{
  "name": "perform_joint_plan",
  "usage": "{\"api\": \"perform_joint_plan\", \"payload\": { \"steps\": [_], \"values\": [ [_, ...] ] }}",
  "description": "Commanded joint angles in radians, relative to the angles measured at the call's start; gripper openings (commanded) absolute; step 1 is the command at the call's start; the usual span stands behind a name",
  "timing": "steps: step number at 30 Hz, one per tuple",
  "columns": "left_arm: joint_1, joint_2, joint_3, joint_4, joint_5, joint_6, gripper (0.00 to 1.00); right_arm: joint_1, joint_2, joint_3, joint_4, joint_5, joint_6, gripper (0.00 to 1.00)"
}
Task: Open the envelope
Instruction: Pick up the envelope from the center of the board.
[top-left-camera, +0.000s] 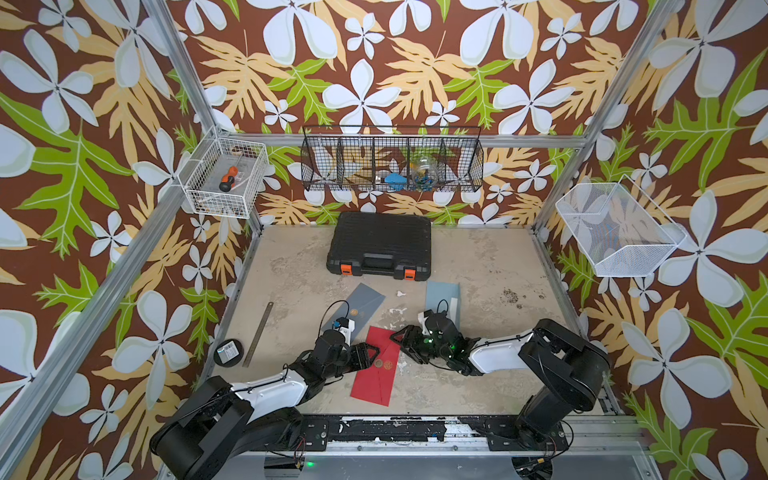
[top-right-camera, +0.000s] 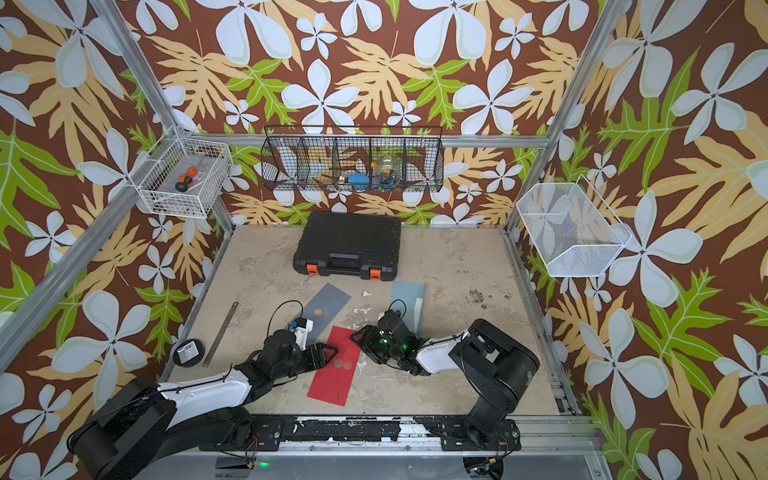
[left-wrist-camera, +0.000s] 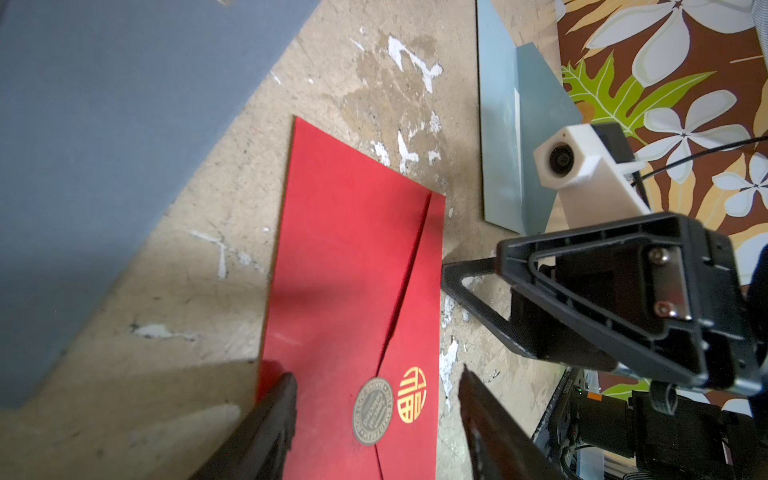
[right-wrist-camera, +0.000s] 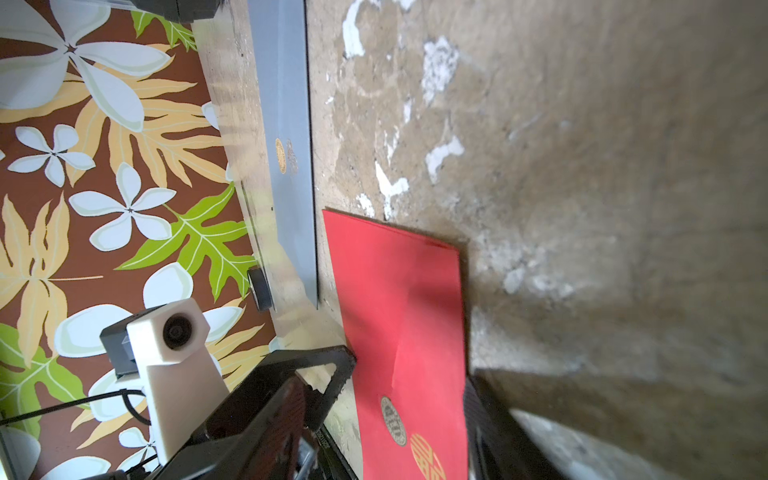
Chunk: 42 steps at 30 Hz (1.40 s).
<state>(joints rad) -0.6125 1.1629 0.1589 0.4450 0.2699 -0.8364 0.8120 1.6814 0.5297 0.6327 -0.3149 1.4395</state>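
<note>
A worn beige table (top-left-camera: 478, 257) sits inside walls of leaf-and-flower paper; take the back wall as 12 o'clock in a top view. At 8 o'clock lie a black disc (top-left-camera: 227, 352) and, just beside it, a steel ruler (top-left-camera: 258, 334). A grey envelope (top-left-camera: 365, 301) lies near the middle, toward 10 o'clock.

The left gripper (top-left-camera: 374, 356) reaches in from 9 o'clock over the red envelope (top-left-camera: 376, 380). Its fingers (left-wrist-camera: 274, 415) are spread apart, one over the left long edge and one over the middle, grasping nothing. The red envelope lies flat at about 7 o'clock, near the front edge, with its flap shut under a round seal (left-wrist-camera: 372, 411) (a gold character (left-wrist-camera: 411, 395) sits right beside it).

The right gripper (top-left-camera: 400, 343) comes in at the envelope's 1 o'clock corner. Its fingers (right-wrist-camera: 494, 415) are likewise parted and empty. Whether either gripper touches the paper I cannot tell.

A pale blue envelope (top-left-camera: 442, 297) lies at 1 o'clock, and a black case (top-left-camera: 380, 245) at 12.
</note>
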Motion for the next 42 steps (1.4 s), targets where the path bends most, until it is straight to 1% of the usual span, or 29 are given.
{"api": "perform_joint_plan", "payload": {
  "steps": [1, 7, 15, 22, 24, 32, 38, 42],
  "values": [
    [-0.001, 0.0, -0.002, -0.052, -0.003, -0.005, 0.65, 0.001, 0.008, -0.009, 0.02, -0.01, 0.016, 0.62],
    [-0.001, -0.002, -0.001, -0.052, -0.003, -0.006, 0.65, 0.001, 0.004, -0.008, 0.045, -0.012, 0.006, 0.6],
    [-0.001, -0.012, 0.013, -0.055, 0.002, -0.017, 0.65, 0.001, -0.013, -0.02, 0.087, -0.001, -0.003, 0.6],
    [-0.001, -0.04, 0.009, -0.071, -0.012, -0.013, 0.65, 0.003, -0.068, -0.021, -0.111, 0.058, 0.012, 0.64],
    [-0.001, -0.043, 0.01, -0.071, -0.012, -0.011, 0.65, 0.003, -0.073, -0.032, -0.117, 0.065, 0.016, 0.63],
    [-0.001, -0.011, 0.009, -0.06, -0.002, -0.008, 0.65, 0.005, -0.019, 0.002, -0.163, 0.028, 0.019, 0.64],
    [-0.001, 0.036, 0.004, -0.037, 0.006, -0.004, 0.65, 0.006, 0.062, 0.006, -0.099, -0.027, 0.043, 0.64],
    [-0.001, 0.031, -0.017, -0.05, -0.016, 0.005, 0.65, 0.006, 0.056, 0.011, -0.086, -0.012, 0.03, 0.63]
  ]
}}
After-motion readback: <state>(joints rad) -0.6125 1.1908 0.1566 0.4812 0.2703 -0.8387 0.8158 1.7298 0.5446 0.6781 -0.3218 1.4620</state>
